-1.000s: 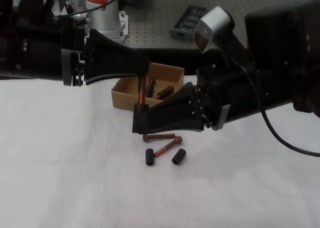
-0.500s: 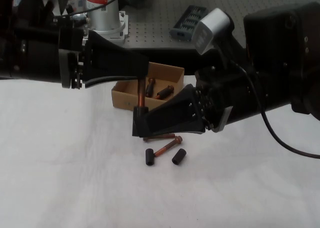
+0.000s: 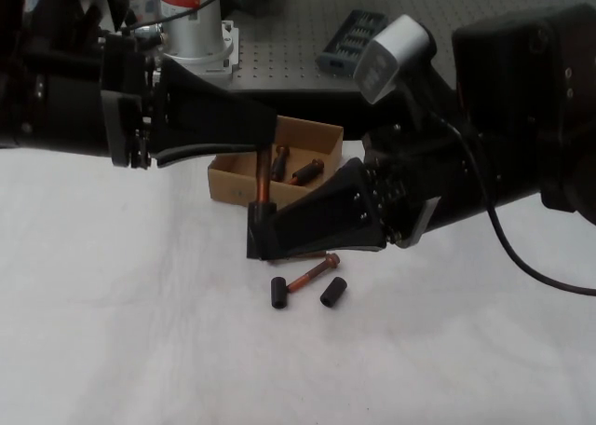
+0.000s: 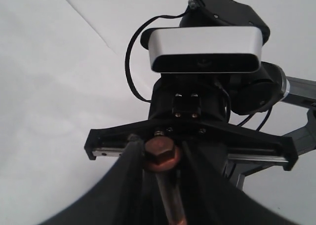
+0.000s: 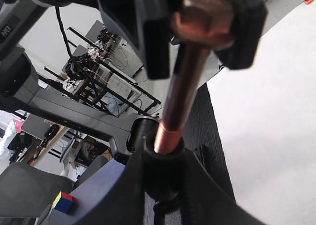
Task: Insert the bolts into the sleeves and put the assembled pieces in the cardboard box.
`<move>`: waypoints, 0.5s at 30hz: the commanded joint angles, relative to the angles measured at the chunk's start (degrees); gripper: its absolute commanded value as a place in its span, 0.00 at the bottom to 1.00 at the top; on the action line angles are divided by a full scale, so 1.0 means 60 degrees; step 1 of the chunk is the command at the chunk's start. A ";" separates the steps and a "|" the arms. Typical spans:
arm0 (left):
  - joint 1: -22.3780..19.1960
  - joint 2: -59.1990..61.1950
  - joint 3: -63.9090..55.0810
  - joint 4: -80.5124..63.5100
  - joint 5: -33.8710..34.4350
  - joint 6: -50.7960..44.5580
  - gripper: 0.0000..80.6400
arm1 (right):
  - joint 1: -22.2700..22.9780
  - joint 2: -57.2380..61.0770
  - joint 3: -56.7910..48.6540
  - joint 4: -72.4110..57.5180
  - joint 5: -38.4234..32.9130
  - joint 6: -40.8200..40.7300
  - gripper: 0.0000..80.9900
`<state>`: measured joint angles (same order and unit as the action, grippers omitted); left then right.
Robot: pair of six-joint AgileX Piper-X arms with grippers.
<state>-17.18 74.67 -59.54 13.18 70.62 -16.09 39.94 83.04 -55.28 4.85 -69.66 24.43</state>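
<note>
The bolt (image 3: pixel 264 173) is held upright just near of the cardboard box (image 3: pixel 228 185), head clenched in the left claw (image 3: pixel 268 134), tip in the mouth of the sleeve (image 5: pixel 163 168) grasped by the right claw (image 3: pixel 257 227), which has stayed at about the same height; insertion is judged incomplete.

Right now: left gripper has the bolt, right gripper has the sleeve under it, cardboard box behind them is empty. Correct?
Not quite. The cardboard box is not empty: the high view shows at least two assembled pieces lying in it. The rest holds: the left gripper has the bolt, and the right gripper has the sleeve under it.
</note>
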 commanded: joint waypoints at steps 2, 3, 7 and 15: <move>-0.0256 -0.0017 0.0043 0.0361 0.0920 0.0046 0.01 | -0.0077 0.0118 -0.0491 -0.0517 0.0366 -0.0112 0.04; -0.0292 -0.0017 0.0043 0.0361 0.0920 0.0046 0.01 | -0.0077 0.0168 -0.0530 -0.0517 0.0366 -0.0112 0.04; -0.0329 -0.0017 0.0043 0.0361 0.0920 0.0414 0.01 | -0.0077 0.0230 -0.0535 -0.0341 0.0366 -0.0112 0.04; -0.0329 -0.0017 0.0043 0.0361 0.0747 0.0536 0.01 | -0.0077 0.0230 -0.0535 -0.0286 0.0610 -0.0181 0.04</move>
<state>-17.66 74.67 -59.51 12.71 70.68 -13.23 40.38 84.41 -56.59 5.72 -70.10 24.01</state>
